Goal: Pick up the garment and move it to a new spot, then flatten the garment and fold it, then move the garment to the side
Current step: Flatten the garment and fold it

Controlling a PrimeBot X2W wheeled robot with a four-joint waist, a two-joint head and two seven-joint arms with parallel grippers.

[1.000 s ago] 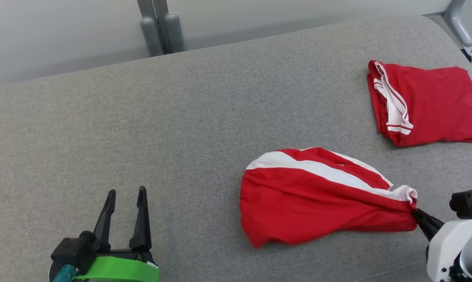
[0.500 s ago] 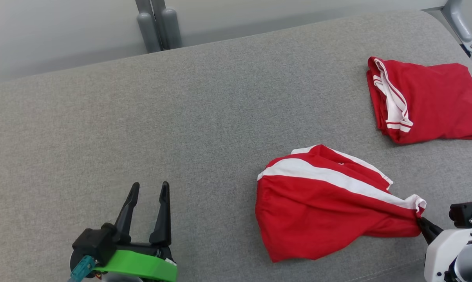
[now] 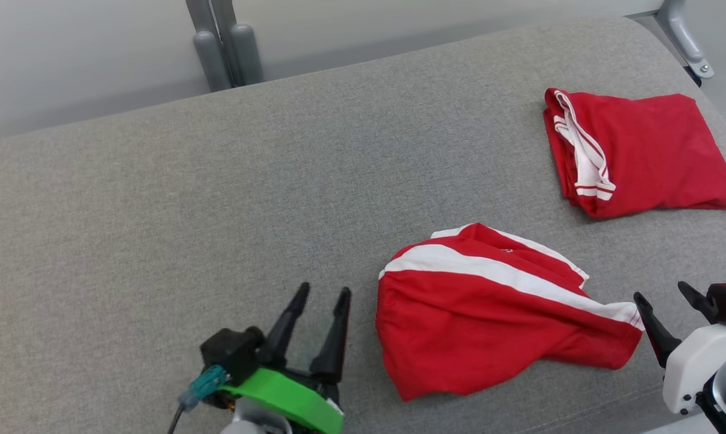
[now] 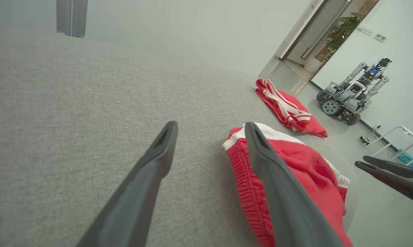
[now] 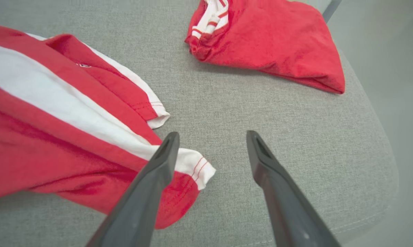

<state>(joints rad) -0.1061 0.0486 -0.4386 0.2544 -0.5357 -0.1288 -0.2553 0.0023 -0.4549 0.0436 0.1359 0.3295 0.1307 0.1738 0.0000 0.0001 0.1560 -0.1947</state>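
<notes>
- My right gripper [image 3: 661, 292] has let go. Half a second ago it was pinched shut on the white-hemmed corner [image 5: 192, 168] of the garment [image 3: 489, 325]; now its fingers stand well apart with nothing between them.
- In the right wrist view that corner lies on the desk [image 3: 218, 211], partly hidden behind one finger. I cannot tell whether the finger touches it.
- The garment now rests wholly on the desk, near its front edge and right of centre. It is a loose, bunched heap with a white stripe across the top, not spread out.
- It lies well apart from the folded garment [image 3: 640, 150] at the far right corner.
- My left gripper [image 3: 325, 289] has come in from the lower left and now sits just beside the garment's left edge. Its fingers are fully open and empty, and the left wrist view shows the gathered waistband right next to one finger.
- I judge the move to a new spot done, and flattening comes next.
- With one gripper at each end, I'd expect to take both sides and draw the cloth out flat. The bunched layers could make me catch more than one thickness.
</notes>
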